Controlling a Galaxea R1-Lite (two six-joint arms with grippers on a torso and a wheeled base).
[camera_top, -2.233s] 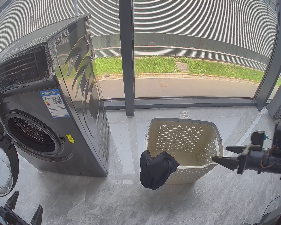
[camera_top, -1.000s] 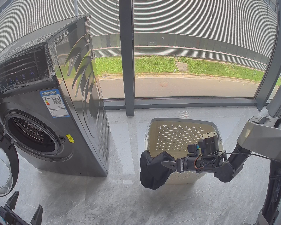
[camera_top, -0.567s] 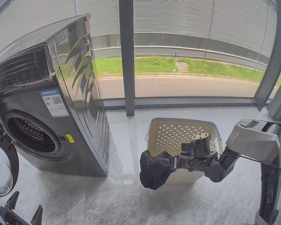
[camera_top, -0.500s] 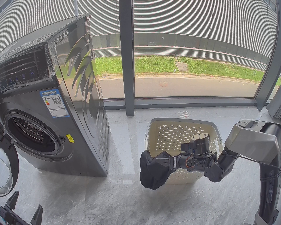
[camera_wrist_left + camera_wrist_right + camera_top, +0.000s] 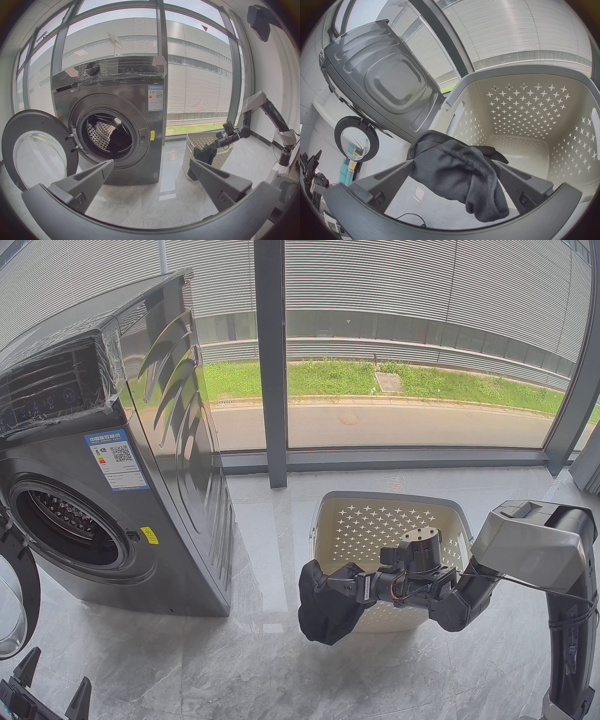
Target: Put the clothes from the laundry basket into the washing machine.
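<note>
A black garment point(image 5: 328, 609) hangs over the near left corner of the cream laundry basket point(image 5: 387, 496); part of it dangles outside. My right gripper point(image 5: 342, 585) lies across the basket, open, with a finger on either side of the garment point(image 5: 456, 175). The grey washing machine point(image 5: 156, 427) stands to the left. Its round door point(image 5: 37, 150) is swung open, and dark cloth point(image 5: 118, 142) lies in the drum. My left gripper point(image 5: 55, 680) hangs low in front of the machine, open with nothing between its fingers.
The basket's inside point(image 5: 525, 147) shows bare cream floor and star-punched walls. Grey marble floor point(image 5: 250, 665) runs between the basket and the machine. A window wall with a dark post point(image 5: 270, 365) stands behind both.
My right arm has swung left from the basket's right side, across the basket, until its open fingers straddle the black garment. The garment, the basket and the left arm have not moved.
</note>
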